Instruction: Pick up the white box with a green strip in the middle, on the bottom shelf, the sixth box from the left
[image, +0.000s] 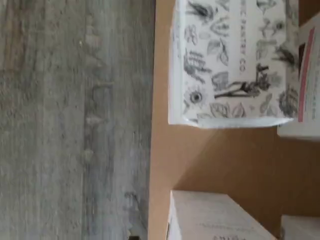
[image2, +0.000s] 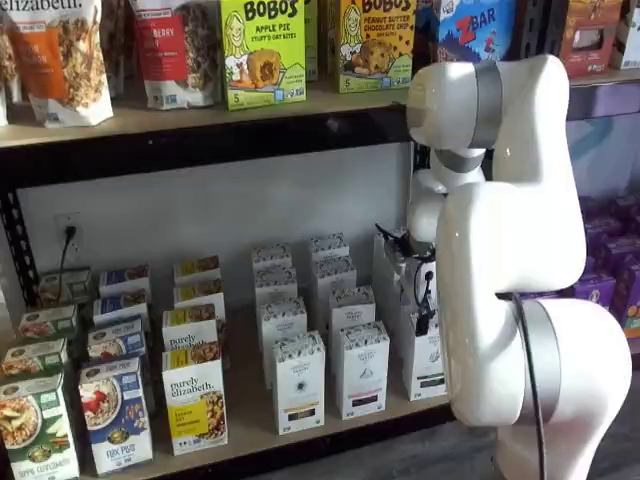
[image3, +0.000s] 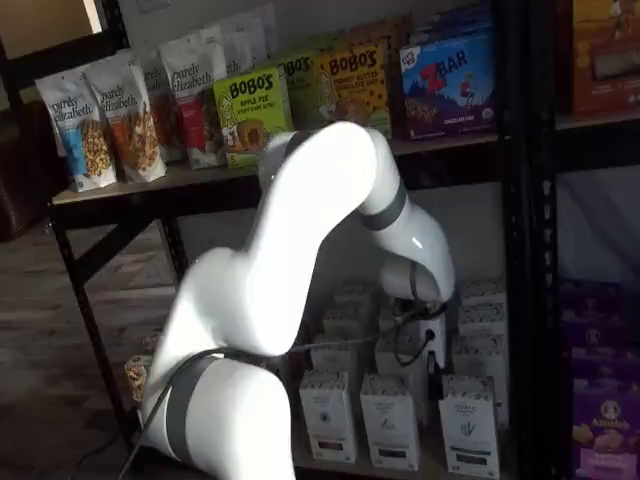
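The white box (image2: 425, 372) stands at the front of the second white column from the right on the bottom shelf (image2: 250, 425), partly hidden by my arm. It also shows in a shelf view (image3: 468, 428) second from the right in the front row. My gripper (image2: 424, 312) hangs above and behind it, with a cable beside it. Only a dark finger shows in both shelf views (image3: 432, 368), so I cannot tell its opening. The wrist view shows a white carton top (image: 232, 60) with black botanical print on the tan shelf board (image: 210, 155). I cannot tell which carton it is.
Like white cartons (image2: 360, 368) (image2: 298, 382) stand in columns to the left, then colourful granola boxes (image2: 194, 398) (image2: 115, 412). The upper shelf (image2: 200, 115) carries bags and Bobo's boxes. My arm's white body (image2: 520, 300) blocks the right side. Grey wood floor (image: 75, 120) lies in front.
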